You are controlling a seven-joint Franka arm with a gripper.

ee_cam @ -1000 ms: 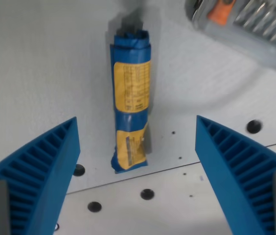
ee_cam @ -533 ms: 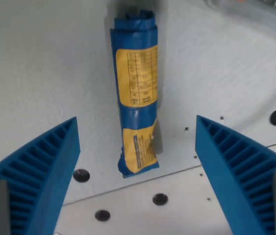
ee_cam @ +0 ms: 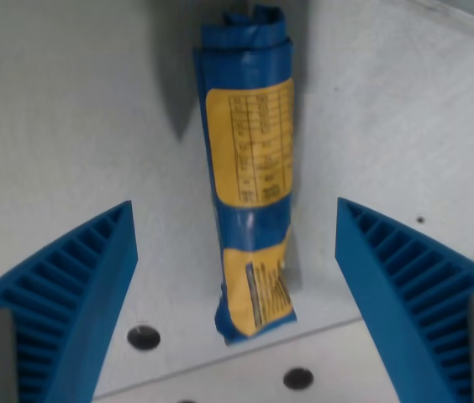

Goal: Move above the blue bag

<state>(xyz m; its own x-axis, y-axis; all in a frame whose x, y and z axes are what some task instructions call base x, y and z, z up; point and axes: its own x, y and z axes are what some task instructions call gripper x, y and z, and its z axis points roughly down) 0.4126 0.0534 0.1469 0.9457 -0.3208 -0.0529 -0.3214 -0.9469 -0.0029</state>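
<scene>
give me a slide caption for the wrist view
Open gripper poised over a rolled blue bag with yellow labels, lying on a white perforated table between the two blue fingers.

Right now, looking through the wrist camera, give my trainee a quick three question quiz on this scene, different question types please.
1. True or false: the tool is shut on the blue bag.
2. Multiple choice: the blue bag's label is A) red, B) yellow, C) green.
3. Fill in: the rolled blue bag lies on the white table, ____ the two blue fingers.

Key: 1. False; the fingers stand wide apart, clear of the bag. 2. B. 3. between.
</scene>
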